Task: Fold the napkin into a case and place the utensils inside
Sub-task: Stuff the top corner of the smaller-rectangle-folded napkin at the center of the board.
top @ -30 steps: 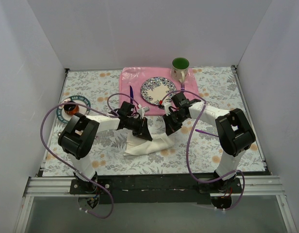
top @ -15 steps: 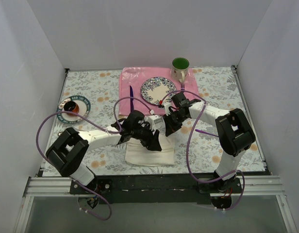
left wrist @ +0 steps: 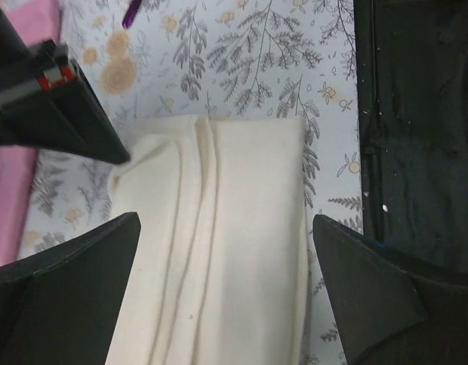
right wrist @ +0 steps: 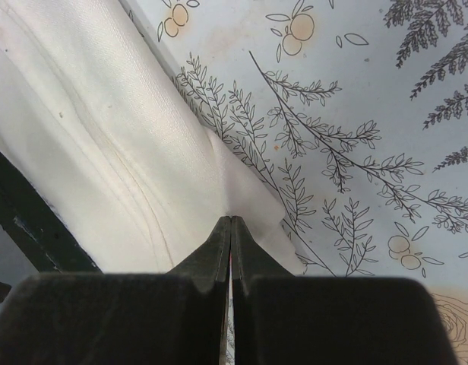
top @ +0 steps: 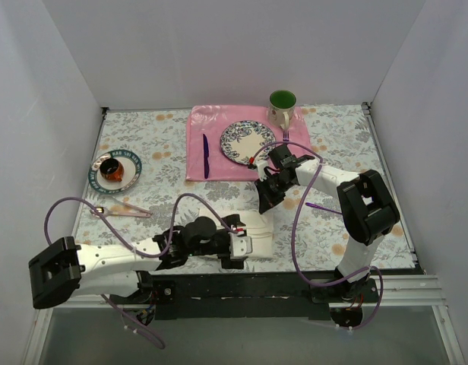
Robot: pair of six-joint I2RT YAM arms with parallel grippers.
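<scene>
Poising the left gripper (left wrist: 226, 219), jaws wide apart, over the folded napkin (top: 258, 228) nearward of the pink placemat (top: 196, 148), clamping a napkin corner in the right gripper (right wrist: 231, 222), risking dragging folds open by tugging.

White walls (top: 234, 46) on three sides, floral-print tabletop (top: 158, 129), black rail (top: 279, 287) along near edge over aluminium frame (top: 67, 293), flat even light.

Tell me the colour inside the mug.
Green inside; the mug shows best in the top external view.
</scene>
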